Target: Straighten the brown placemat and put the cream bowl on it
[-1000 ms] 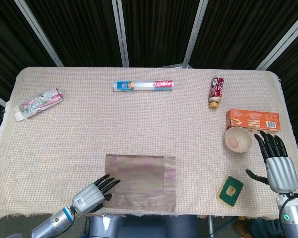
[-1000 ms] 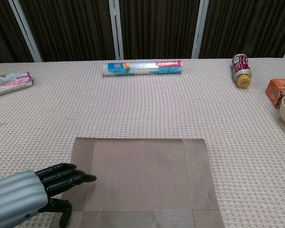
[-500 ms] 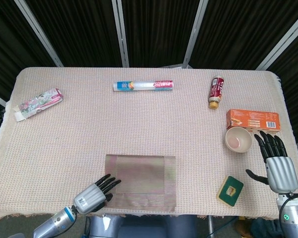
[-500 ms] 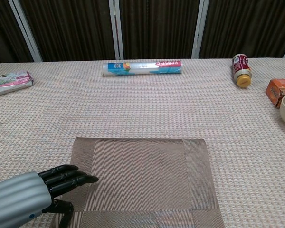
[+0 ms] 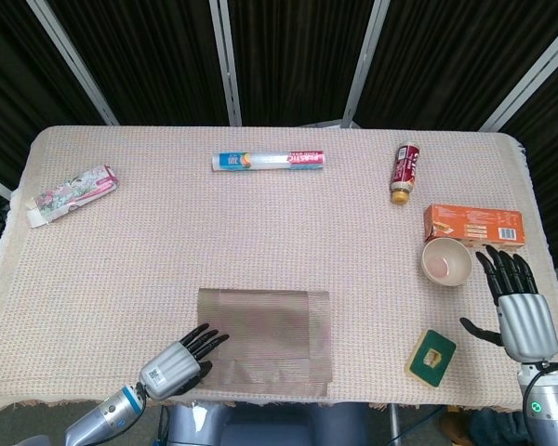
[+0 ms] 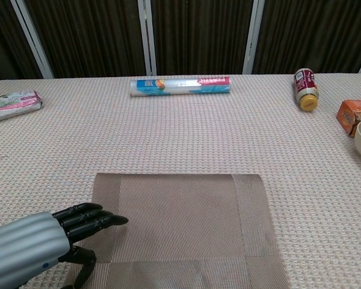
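The left hand (image 6: 45, 241) rests flat on the near-left corner of the thin brown woven placemat (image 5: 265, 339), grasping nothing; limp and light, the placemat probably slides best under pressing fingertips. The right hand (image 5: 519, 311) hovers spread and empty beside the small cream ceramic bowl (image 5: 446, 261): rigid, breakable, likely best gripped by its rim

The left hand (image 5: 179, 362) has barely moved the brown placemat (image 5: 265, 340).
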Available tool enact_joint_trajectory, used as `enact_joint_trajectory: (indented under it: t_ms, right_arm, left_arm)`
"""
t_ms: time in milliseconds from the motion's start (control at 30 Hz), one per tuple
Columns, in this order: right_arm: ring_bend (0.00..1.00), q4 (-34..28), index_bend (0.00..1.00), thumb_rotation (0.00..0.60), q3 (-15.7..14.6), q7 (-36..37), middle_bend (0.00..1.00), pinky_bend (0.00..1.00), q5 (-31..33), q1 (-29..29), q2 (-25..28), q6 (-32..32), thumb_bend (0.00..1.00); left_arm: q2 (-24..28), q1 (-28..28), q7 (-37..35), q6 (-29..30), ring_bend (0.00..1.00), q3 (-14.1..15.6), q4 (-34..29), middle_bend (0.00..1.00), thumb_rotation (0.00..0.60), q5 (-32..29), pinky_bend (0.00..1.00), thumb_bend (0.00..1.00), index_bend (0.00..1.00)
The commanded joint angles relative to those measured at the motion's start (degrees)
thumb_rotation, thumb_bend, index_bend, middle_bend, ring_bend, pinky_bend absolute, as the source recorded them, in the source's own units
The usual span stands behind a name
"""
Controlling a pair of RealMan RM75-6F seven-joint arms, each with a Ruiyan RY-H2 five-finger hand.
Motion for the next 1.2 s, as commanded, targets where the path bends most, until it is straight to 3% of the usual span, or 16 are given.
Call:
enact_joint_trajectory:
  t_ms: [33,233,300,433,533,700,967,1200]
  right_arm:
    - [0.0,0.04,0.0,0.6,0.04,-0.04,0.0,0.0,0.04,0.03,-0.04,-0.08,0.0]
    - [0.0,0.16,0.0,0.6,0.14,-0.44,0.0,0.0,0.13,0.13,-0.25,-0.27,0.0]
    - [0.0,0.17,0.0,0.6,0.22,-0.58,0.0,0.0,0.21,0.17,-0.31,-0.32,0.0]
    - [0.0,0.51,0.0,0.6,0.61,-0.57,0.0,0.0,0.67,0.46,-0.48,-0.72,0.0]
    - [0.0,0.91,0.0,0.6,0.84,-0.63,0.0,0.0,1.29,0.61,-0.64,-1.19,0.0]
    - [0.0,1.5,0.0,0.6,1.04,-1.0,0.0,0.0,1.91,0.74,-0.87,-1.66,0.0]
    - [0.0,1.71,0.0,0.6,1.22,-1.59,0.0,0.0,2.31,0.74,-1.09,-1.72,0.0]
    - [0.0,1.3,0.0,0.6,0.96,-2.05,0.0,0.0,1.94,0.65,-1.23,-1.6,0.0]
  left_arm:
    - [0.4,-0.52,-1.18,-0.07,0.0,-1.28,-1.89,0.0,0.6,-1.3,0.0,0.48,0.71]
    - [2.56,-3.63,-3.41,-1.93,0.0,-7.92,-9.24,0.0,0.6,-6.47,0.0,0.48,0.71]
    - [3.1,-5.0,-4.08,-3.02,0.0,-11.3,-11.58,0.0,0.6,-9.23,0.0,0.48,0.71]
    - [4.18,-9.11,-8.21,-9.68,0.0,-21.28,-17.02,0.0,0.6,-21.93,0.0,0.49,0.72]
    - [4.17,-12.03,-8.8,-12.72,0.0,-27.7,-16.6,0.0,0.6,-29.77,0.0,0.5,0.73]
    - [3.45,-15.03,-8.54,-13.64,0.0,-34.22,-11.49,0.0,0.6,-37.5,0.0,0.5,0.74]
    - [4.37,-16.32,-8.38,-14.18,0.0,-36.84,-3.39,0.0,0.6,-43.48,0.0,0.51,0.75]
    - [5.29,-14.64,-10.7,-14.47,0.0,-35.73,1.58,0.0,0.6,-45.59,0.0,0.5,0.74]
